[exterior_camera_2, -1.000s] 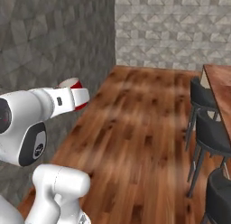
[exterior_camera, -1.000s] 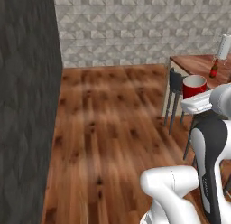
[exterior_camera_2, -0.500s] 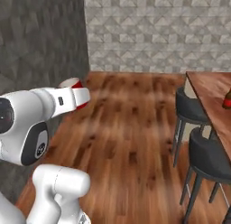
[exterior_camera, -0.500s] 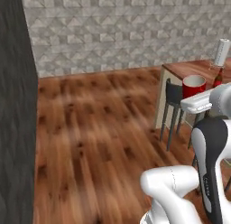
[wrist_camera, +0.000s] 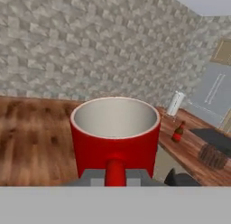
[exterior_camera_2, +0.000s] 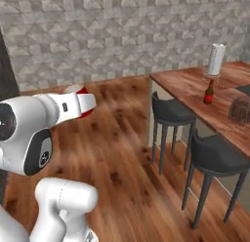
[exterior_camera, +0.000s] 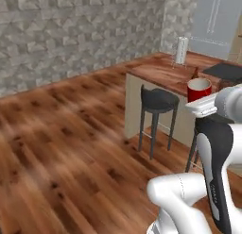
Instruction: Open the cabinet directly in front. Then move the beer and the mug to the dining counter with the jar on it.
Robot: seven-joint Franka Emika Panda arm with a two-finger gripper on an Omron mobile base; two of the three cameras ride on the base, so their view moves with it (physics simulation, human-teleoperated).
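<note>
Pincer (wrist_camera: 115, 179) clamped on the small red mug's (wrist_camera: 115, 135) handle, carried upright; long reddish-brown wood-topped dining counter (exterior_camera_2: 195, 92), bearing brown beer bottle (exterior_camera_2: 209, 92) and ribbed jar (exterior_camera_2: 240, 109), lies ahead-right.

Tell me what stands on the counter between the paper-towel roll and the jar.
In the right base view, the beer stands upright on the dining counter between the paper-towel roll and the jar, apart from both.

Red mug (wrist_camera: 115, 133), beer (wrist_camera: 178, 132) beyond
</note>
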